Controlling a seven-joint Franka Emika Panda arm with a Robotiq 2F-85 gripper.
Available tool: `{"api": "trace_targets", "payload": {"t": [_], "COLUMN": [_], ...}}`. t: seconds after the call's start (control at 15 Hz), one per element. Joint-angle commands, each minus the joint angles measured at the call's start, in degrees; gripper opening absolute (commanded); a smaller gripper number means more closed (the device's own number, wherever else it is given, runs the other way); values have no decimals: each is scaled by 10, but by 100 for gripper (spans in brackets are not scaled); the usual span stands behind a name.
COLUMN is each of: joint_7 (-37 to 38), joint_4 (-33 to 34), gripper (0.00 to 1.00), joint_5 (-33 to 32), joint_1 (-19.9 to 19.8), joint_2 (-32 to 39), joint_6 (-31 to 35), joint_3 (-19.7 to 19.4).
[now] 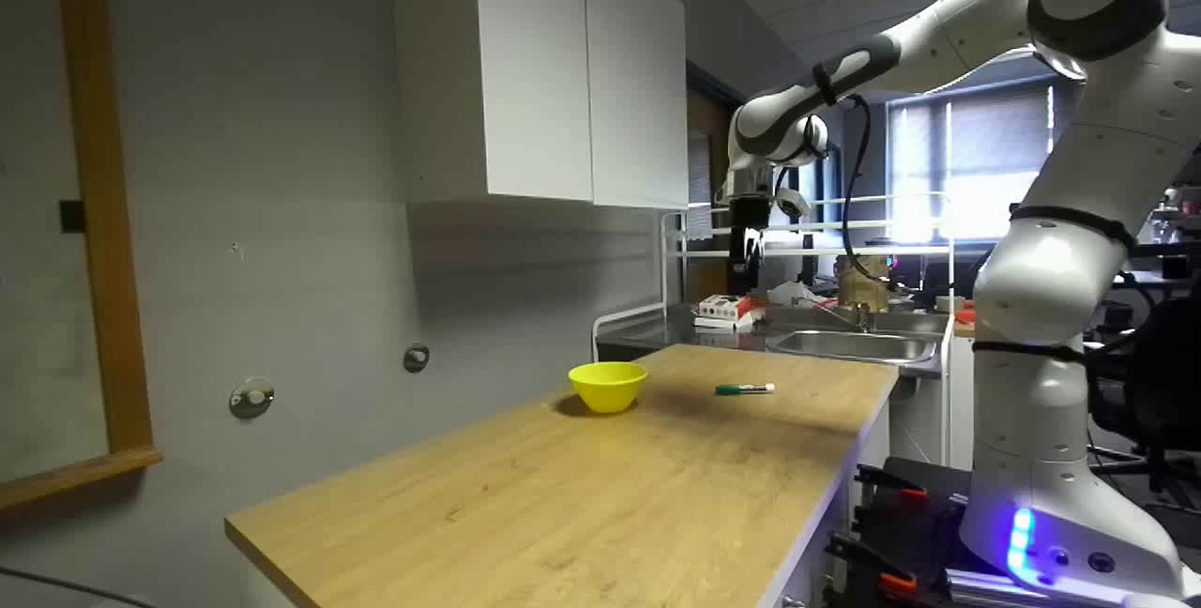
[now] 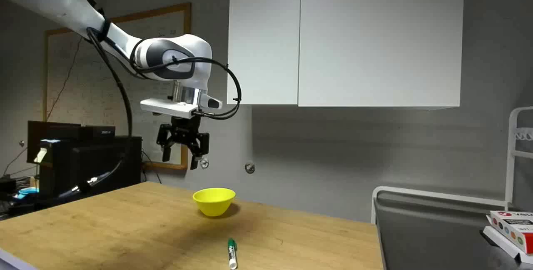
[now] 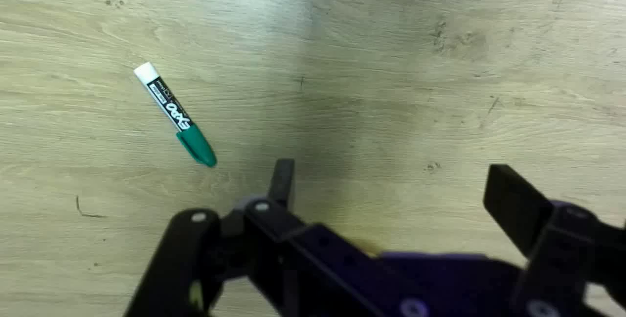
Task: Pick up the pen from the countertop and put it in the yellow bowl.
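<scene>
The pen, a marker with a green cap and white end (image 1: 744,389), lies flat on the wooden countertop (image 1: 563,495). It also shows near the bottom of an exterior view (image 2: 232,254) and at upper left in the wrist view (image 3: 175,114). The yellow bowl (image 1: 608,392) stands upright on the countertop near the wall, apart from the pen; it also shows in an exterior view (image 2: 214,203). In the wrist view the bowl is almost wholly hidden behind the gripper. My gripper (image 2: 180,159) is open and empty, well above the countertop. In the wrist view its fingers (image 3: 391,168) are wide apart, right of the pen.
White wall cabinets (image 2: 345,36) hang above the countertop's back edge. A white metal rack (image 1: 807,253), a small box (image 2: 514,228) and a sink (image 1: 858,343) are beyond the countertop's end. A grey wall (image 2: 312,170) runs behind the bowl.
</scene>
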Motion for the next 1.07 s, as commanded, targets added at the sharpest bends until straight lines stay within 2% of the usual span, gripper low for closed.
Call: {"api": "trace_targets", "payload": {"t": [0.0,0.47,0.67,1.0], "joint_7": [-5,-5,-8,-51], "joint_4": [1,1,15,58], "gripper": [100,100,100,100], "joint_5": [6,6,1,-9], "joint_1": [-13,-13,-14,-16], "joint_2": [2,2,29,132], "joint_6": [-1,-1,-1,3], "joint_3": [12,12,11,3]}}
